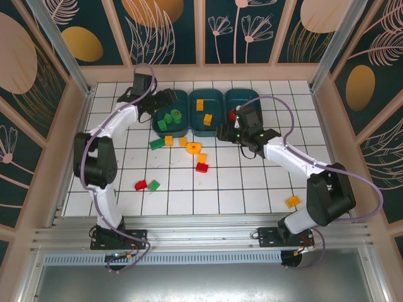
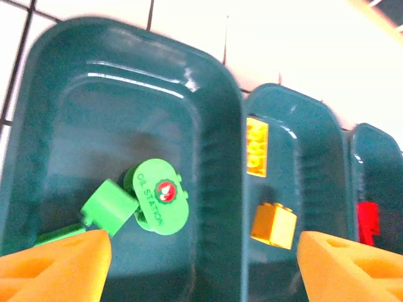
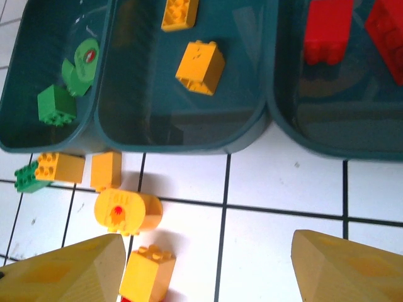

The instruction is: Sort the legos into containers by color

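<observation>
**Containers.** Three dark teal bins stand in a row, sides touching, near the middle of the far edge of the tiled table (image 1: 252, 182).

- The left bin (image 2: 126, 107) holds a green round piece (image 2: 161, 196) lettered "OIL STATION". A green cube (image 2: 110, 206) touches it, and a third green brick (image 2: 56, 236) is partly hidden behind a fingertip.
- The middle bin (image 2: 302, 170) holds a flat yellow brick (image 2: 256, 146) and a yellow-orange cube (image 2: 273, 224), lying apart.
- The right bin (image 3: 327, 119) holds two red bricks (image 3: 327, 28), both cut off by the frame edge.

**Tools.**

- The left gripper (image 2: 203, 270) hangs over the left bin. Its orange fingers are spread wide, with nothing between them.
- The right gripper (image 3: 204, 270) hangs over the tiles just in front of the middle and right bins. Its fingers are likewise wide apart and hold nothing.

**Loose legos on the table.**

- Just in front of the left bin, a small green brick (image 3: 25, 176) touches a yellow block (image 3: 60, 167).
- A second yellow block (image 3: 106, 168) stands just beside that pair.
- Nearer the arms lies a round yellow-orange piece (image 3: 126, 211) (red mark on its face).
- Nearer again is a studded yellow brick (image 3: 146, 270), with a loose red brick (image 1: 201, 167) against its near side.
- Toward the near left corner, a red piece (image 1: 140, 185) and a green piece (image 1: 153, 185) lie just beside each other.
- A lone orange brick (image 1: 292, 201) sits near the near right corner, well apart from the rest.
</observation>
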Controlling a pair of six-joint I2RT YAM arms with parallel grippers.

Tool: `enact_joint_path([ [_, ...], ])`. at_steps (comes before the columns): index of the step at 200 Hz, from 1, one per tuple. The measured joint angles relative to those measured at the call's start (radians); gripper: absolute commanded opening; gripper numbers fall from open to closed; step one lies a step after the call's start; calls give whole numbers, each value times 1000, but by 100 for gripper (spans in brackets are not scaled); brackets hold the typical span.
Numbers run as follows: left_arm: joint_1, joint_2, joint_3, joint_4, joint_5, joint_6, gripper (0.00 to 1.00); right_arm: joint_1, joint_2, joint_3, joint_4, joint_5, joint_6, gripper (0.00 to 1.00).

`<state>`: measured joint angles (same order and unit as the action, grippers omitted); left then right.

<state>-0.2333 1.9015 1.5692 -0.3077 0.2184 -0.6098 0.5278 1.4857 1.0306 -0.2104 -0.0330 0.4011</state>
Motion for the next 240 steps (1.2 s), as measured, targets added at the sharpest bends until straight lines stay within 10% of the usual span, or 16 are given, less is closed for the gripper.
enact_joint_path([
  [54,-131,-329,-367,12,-171,87,67,43,-17,-18,-37,45,26,70],
  [240,-188,-30,-395,47,-307,141,44,44,-24,-63,-33,93,50,68],
])
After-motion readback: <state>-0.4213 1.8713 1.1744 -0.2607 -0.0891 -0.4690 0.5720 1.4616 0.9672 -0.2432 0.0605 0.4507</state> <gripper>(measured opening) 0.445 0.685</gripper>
